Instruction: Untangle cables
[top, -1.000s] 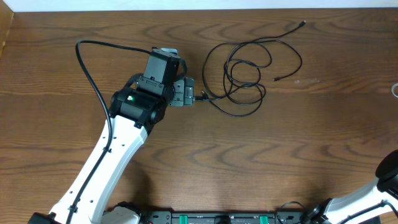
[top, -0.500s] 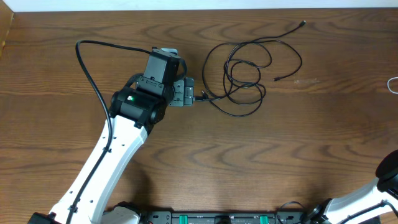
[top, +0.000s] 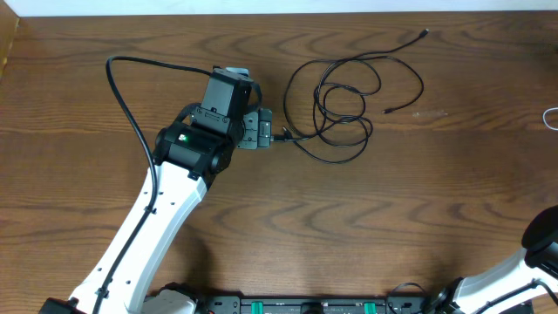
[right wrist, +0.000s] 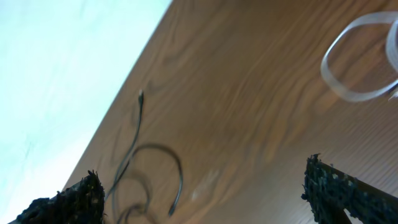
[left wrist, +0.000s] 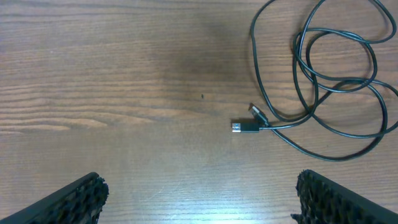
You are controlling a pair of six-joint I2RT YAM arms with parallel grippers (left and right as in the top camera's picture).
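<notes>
Black cables (top: 342, 109) lie in a tangle of loops on the wooden table, right of my left gripper (top: 272, 132). In the left wrist view the loops (left wrist: 336, 81) sit ahead to the right, with a plug (left wrist: 245, 127) pointing left. My left gripper (left wrist: 202, 200) is open over bare wood short of the plug. A white cable (top: 551, 118) shows at the table's right edge, and its loop (right wrist: 359, 62) appears in the right wrist view. My right gripper (right wrist: 202, 199) is open and holds nothing; a blurred black cable (right wrist: 142, 163) lies far ahead of it.
The left arm's own thick black cable (top: 131, 96) arcs over the table's left part. The table's far edge (top: 279, 12) meets a white surface. Part of the right arm (top: 540, 249) shows at the bottom right corner.
The white cable's end at the right edge shifted slightly up. The right arm's visible part moved a little. The left arm and black cables stayed still.
</notes>
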